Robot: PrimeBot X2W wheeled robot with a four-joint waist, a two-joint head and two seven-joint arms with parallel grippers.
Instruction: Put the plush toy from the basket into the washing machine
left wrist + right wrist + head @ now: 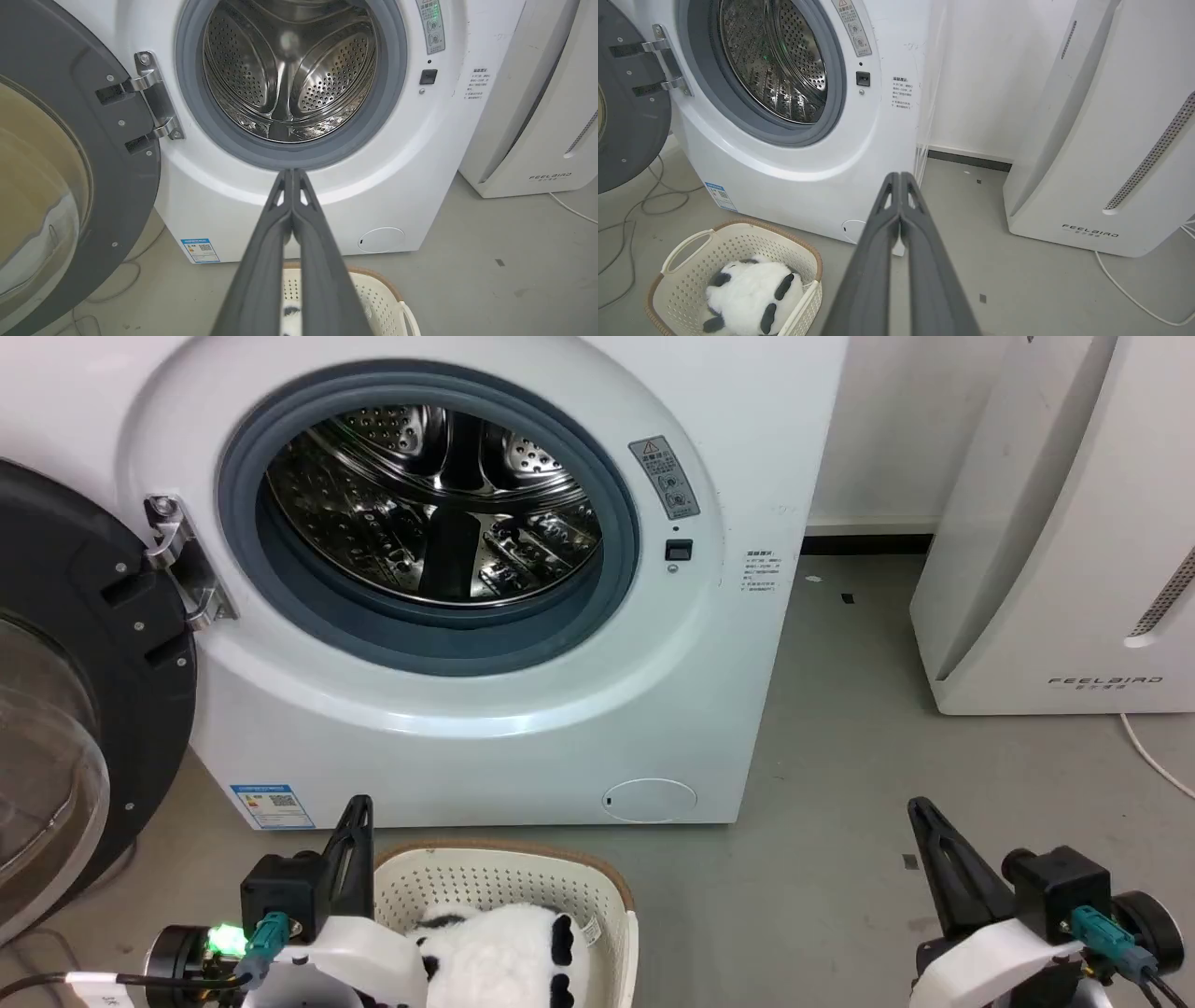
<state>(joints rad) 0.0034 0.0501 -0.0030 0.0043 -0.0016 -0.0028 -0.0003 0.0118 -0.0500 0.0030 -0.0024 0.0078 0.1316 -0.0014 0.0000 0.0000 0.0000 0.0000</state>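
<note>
Jaws of the left gripper (291,175) pressed flat together, nothing between them, tips aimed toward the lower front of the washing machine (224,205). Jaws of the right gripper (900,177) likewise closed and empty, out over the bare grey floor (1017,280) to the right of the machine. Just beside and partly under the left gripper, the basket (504,879), cream-white and perforated with a brown rim, on the floor close before the machine's front. Inside the basket, the plush toy (752,291), white and fluffy with black patches, neither pair of jaws on it, its small white tag toward the basket's right wall in the head view. Behind the basket, the round porthole open, with a grey gasket around a shiny perforated steel drum (429,504). On the robot's left, the black-framed glass door (84,691), swung fully out on a metal hinge (182,560). To the right, apart from the machine, a white slanted appliance (1046,569) marked FEELBIRD, a white cable (1125,291) on the floor beside it. Loose grey cables (640,205) on the floor below the door.
</note>
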